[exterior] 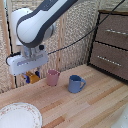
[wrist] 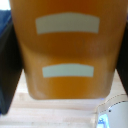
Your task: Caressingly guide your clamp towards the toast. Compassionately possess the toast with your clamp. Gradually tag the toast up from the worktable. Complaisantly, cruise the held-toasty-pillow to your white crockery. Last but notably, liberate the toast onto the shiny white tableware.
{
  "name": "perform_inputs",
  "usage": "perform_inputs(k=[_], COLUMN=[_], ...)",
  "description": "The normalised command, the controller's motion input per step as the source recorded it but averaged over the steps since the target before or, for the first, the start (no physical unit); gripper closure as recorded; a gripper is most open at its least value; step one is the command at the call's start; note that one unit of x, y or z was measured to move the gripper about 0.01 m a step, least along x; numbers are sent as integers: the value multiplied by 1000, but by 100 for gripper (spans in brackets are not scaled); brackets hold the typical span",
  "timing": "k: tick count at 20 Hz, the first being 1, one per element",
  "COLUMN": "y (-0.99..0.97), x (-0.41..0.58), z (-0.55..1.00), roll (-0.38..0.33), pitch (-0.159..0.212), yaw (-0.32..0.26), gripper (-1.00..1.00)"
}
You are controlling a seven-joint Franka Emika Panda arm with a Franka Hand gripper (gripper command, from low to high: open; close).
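One thing matters now: my hand (exterior: 33, 76) is clamped on the toast (exterior: 33, 76), so I'd glide slowly, level, to the plate (exterior: 19, 116).

golden-orange toast (wrist: 67, 50) with pale bars, pink mug (exterior: 52, 77), blue mug (exterior: 75, 83)

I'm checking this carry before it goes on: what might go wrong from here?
1. The toast hangs from the tool above the worktable; in the wrist view it fills the frame, so a slipping grip may go unseen.
2. The white plate lies at the table's near edge; a release short of it would land on wood.
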Motion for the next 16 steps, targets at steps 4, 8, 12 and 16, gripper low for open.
perform_inputs(k=[4, 8, 12, 16], y=[831, 686, 402, 218], x=[-295, -176, 0, 32], z=[-69, -340, -569, -519], roll=[0, 0, -29, -27], pitch=[102, 46, -71, -95], yaw=[14, 10, -31, -66], gripper=[100, 100, 100, 100])
